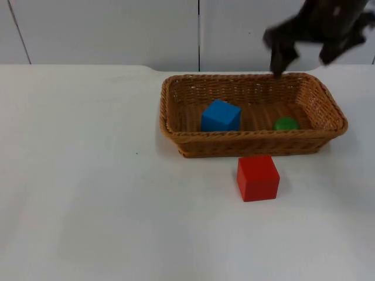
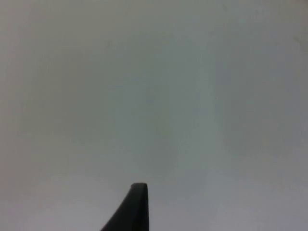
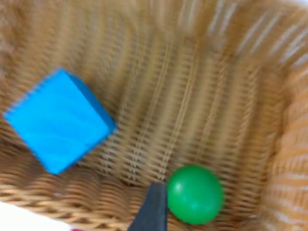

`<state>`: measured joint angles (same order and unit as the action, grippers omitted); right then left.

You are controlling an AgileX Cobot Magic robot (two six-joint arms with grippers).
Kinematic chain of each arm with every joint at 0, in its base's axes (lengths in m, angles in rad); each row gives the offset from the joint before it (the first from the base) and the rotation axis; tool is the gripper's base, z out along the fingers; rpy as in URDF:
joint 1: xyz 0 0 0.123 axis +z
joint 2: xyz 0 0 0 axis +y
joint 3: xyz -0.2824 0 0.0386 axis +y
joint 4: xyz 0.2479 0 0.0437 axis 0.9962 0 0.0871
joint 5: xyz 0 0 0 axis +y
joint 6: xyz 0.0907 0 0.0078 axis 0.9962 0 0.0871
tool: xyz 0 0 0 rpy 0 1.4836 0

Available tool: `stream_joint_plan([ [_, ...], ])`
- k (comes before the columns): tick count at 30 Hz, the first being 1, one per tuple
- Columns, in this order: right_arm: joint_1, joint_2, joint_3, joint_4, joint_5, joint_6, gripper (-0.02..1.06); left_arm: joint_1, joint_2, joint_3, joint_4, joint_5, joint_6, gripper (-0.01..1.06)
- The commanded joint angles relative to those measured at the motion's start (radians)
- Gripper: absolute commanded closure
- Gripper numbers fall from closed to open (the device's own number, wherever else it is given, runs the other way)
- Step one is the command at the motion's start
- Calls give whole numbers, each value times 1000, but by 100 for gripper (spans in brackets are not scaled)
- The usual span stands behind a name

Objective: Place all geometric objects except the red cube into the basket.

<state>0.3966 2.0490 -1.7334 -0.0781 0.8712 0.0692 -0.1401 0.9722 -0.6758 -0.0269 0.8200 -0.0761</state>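
**On white table: basket and contents**

Within wicker basket [image 1: 253,143]: blue cube [image 1: 220,116] toward left end, green ball [image 1: 285,123] toward right end, well apart. Just beside front wall, outside on table [image 1: 88,175]: red cube [image 1: 258,177]. Above far rim: right gripper [image 1: 302,52], fingers spread, holding nothing. Over bare table: left gripper [image 2: 137,202], waiting; finger state cannot be told.

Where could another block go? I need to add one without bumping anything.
Bare table lies left of the basket, and in front beside the red cube. Inside, room remains between the blue cube and green ball. The right tool crowds the basket's back rim.
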Motion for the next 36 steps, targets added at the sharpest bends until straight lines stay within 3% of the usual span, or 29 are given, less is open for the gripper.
stream_joint_plan([
  [1,-1,-112,15,4,19,-9,26,3,-5,4,8,-17,-1,0],
  [5,0,-254,83,2,-7,-17,26,3,-5,4,10,-17,-1,0],
  [11,0,-464,276,2,-66,-17,26,3,-5,4,10,-19,-1,0],
  [14,0,-593,392,2,-86,-64,26,3,-5,4,14,-29,-1,0],
  [20,0,-714,473,2,-92,-64,26,3,-26,4,6,-12,28,0],
  [31,0,-1063,716,20,-109,-64,26,3,-367,4,-203,13,240,0],
  [33,0,-1149,805,21,-113,-64,26,3,-480,4,-267,20,347,0],
  [36,0,-1256,909,21,-132,-64,26,3,-611,4,-275,28,356,0],
])
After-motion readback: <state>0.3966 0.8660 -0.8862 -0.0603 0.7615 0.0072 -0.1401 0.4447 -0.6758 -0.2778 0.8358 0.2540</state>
